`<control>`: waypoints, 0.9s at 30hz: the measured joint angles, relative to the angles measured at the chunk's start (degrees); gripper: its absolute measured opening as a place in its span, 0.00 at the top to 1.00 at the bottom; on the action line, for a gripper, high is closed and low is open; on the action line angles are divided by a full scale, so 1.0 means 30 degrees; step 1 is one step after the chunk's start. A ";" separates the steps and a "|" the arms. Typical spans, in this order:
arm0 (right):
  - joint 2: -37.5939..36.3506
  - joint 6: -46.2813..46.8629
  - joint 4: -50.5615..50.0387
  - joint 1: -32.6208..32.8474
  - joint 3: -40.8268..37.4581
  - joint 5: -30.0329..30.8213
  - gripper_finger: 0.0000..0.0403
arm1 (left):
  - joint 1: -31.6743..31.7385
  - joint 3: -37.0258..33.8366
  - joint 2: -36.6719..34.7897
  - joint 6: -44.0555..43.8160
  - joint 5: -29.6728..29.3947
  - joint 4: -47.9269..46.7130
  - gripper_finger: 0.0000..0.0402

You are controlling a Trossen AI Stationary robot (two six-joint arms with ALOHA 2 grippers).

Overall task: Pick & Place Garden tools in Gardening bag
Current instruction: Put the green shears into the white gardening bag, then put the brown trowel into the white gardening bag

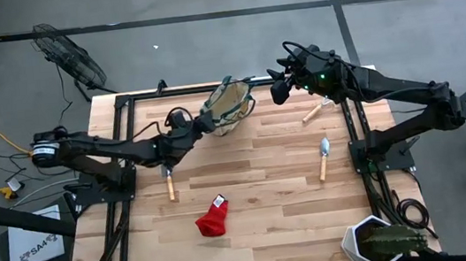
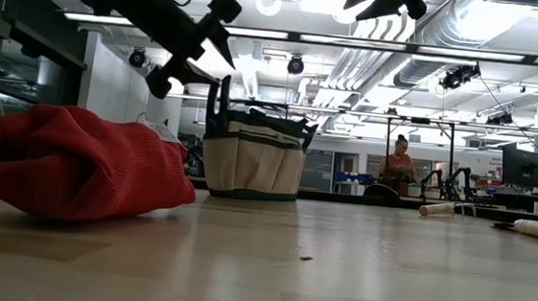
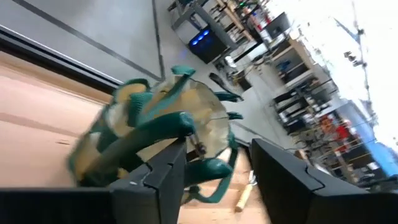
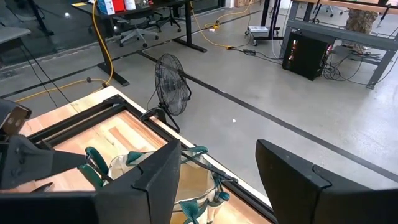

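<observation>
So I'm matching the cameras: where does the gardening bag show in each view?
High view: gardening bag, back edge, centre.
Low view: left of centre, beyond the red fabric piece.
Left wrist view: centre.
Right wrist view: bottom, behind a finger.
Shared landmark: its green loop handles.

The left arm stretches low across the worktop (image 1: pixel 268 197), its hand (image 1: pixel 205 123) raised off the surface with fingers (image 3: pixel 155 180) parted. The right arm reaches in from the worktop's far right corner, its hand (image 1: pixel 280 89) hovering high, fingers (image 4: pixel 155 174) spread.
</observation>
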 joint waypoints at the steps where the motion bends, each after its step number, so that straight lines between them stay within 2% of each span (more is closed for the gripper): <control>1: 0.0000 0.0000 0.0000 0.0001 0.0000 0.0000 0.50 | 0.0000 0.0000 -0.0263 0.0042 -0.0045 -0.0327 0.55; 9: 0.0000 0.0029 -0.0018 0.0001 0.0000 -0.0051 0.50 | 0.0000 0.0000 -0.1934 0.1549 -0.0106 -0.1859 0.55; 17: 0.0000 0.1943 -0.1473 0.0001 0.0000 -0.0594 0.50 | 0.0000 0.0000 -0.2999 0.3213 0.0662 -0.1969 0.55; 22: 0.0000 0.3616 -0.3086 0.0001 -0.0006 -0.1628 0.50 | 0.0000 0.0000 -0.3578 0.3974 0.1096 -0.2654 0.55; 27: 0.0000 0.5988 -0.4768 0.0019 -0.0007 -0.3625 0.50 | 0.0000 0.0000 -0.4072 0.4449 0.1475 -0.3441 0.55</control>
